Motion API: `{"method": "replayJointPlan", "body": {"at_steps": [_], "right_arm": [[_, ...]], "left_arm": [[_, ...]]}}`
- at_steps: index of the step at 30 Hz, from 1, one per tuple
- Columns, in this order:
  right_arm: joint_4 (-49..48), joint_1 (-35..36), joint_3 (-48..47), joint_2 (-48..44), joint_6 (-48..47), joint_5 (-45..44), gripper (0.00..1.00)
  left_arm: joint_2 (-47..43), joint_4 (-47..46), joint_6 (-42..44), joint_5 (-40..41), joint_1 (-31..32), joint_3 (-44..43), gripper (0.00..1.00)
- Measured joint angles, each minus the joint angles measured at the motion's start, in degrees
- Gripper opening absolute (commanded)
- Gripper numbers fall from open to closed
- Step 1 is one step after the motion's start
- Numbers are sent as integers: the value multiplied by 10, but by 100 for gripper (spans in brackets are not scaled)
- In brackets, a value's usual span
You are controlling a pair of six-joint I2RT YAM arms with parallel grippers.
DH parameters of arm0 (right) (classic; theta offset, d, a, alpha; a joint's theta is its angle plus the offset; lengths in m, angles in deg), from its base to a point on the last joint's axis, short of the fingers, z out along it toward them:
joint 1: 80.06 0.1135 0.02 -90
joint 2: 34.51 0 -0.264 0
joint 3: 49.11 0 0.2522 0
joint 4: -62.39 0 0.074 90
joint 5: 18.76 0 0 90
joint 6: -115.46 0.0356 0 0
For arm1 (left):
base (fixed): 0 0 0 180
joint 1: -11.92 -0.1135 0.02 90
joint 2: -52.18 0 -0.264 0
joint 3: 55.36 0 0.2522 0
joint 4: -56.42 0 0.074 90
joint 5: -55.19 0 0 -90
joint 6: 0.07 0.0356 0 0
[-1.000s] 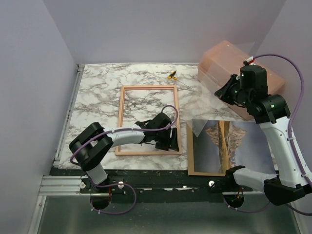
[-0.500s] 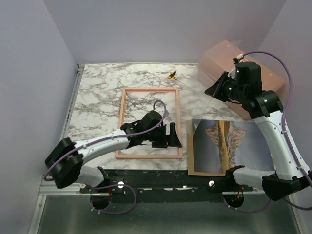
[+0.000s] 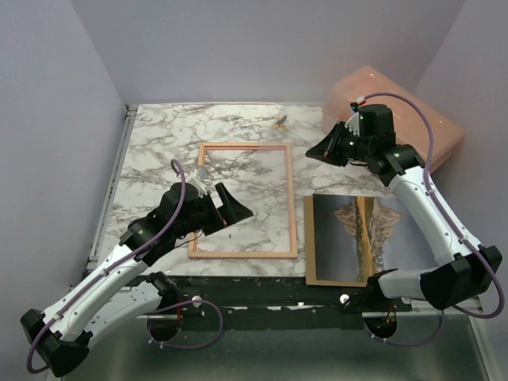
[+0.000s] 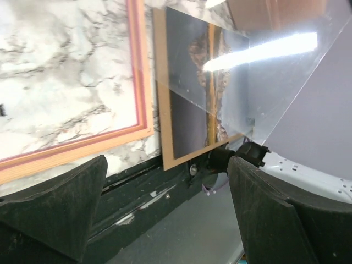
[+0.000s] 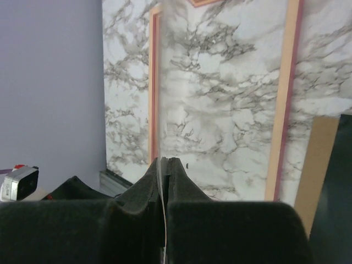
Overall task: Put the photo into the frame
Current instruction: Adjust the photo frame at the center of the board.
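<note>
The frame [image 3: 242,145] lies flat on the marble table, its edge wood-coloured and pink; it also shows in the left wrist view [image 4: 137,66] and the right wrist view [image 5: 283,99]. The photo [image 3: 361,238], a mountain mirrored in a lake, lies face up on a brown backing board [image 3: 311,246] to the right of the frame; the left wrist view shows it too [image 4: 198,93]. My left gripper [image 3: 234,210] is open and empty over the frame's lower left part. My right gripper [image 3: 325,149] is shut on a clear thin sheet [image 4: 286,71], seen edge-on between its fingers [image 5: 181,181].
A salmon plastic box [image 3: 429,119] stands at the back right behind my right arm. A small yellow and black tool [image 3: 279,121] lies beyond the frame's top edge. The table's dark front rail [image 4: 137,187] runs just below the frame and the board.
My left arm has drawn back to the left, from the frame's lower right corner to its left part. My right gripper has moved left toward the frame with the clear sheet.
</note>
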Motion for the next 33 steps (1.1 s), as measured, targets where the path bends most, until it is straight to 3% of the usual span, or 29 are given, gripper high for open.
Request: {"method": "replayJointPlan", "body": {"at_steps": [7,20,28,33], "right_arm": [[-41,0,54,29,62,47,1],[-30,0,36,18,76,77,1],[-16,0,39,-83,52,65,0],[-15,0,39,-53,24,105,1]], "left_arm": [[-9,69,42,-29,-112,-4,93],[176,138,257,-174,-271,-85,91],[262,187,332,-102,-289,-142,89],[282,210,355,-26,-308,-143,86]]}}
